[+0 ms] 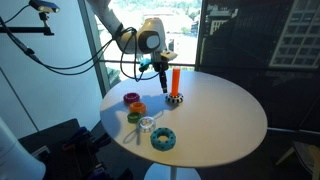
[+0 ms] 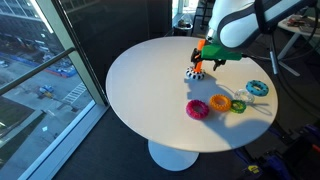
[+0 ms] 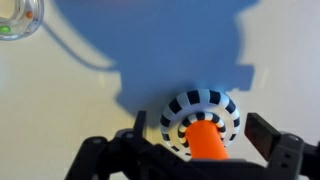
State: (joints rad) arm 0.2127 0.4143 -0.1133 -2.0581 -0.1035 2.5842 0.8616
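Right under the wrist camera, the fingers [image 3: 268, 140] are spread wide, one on each side of the orange peg [image 3: 208, 142], and they hold nothing. I can see gaps between them and the peg, so they do not seem to touch it. The peg stands straight up in a round black-and-white base [image 3: 200, 108]. That wide base is what keeps the thin peg from tipping over.

In both exterior views the top of the peg stands higher than the fingers.

A little way off, the rings lie flat on the round white surface [image 1: 225, 120]: a pink ring [image 1: 133, 99], an orange ring [image 2: 220, 102], a green ring [image 2: 239, 105], a white ring [image 1: 147, 124] and a teal ring [image 1: 163, 139] — all apart from the peg, none on it. Flat like that, they cannot roll.

Past the surface are big windows [image 2: 40, 60].
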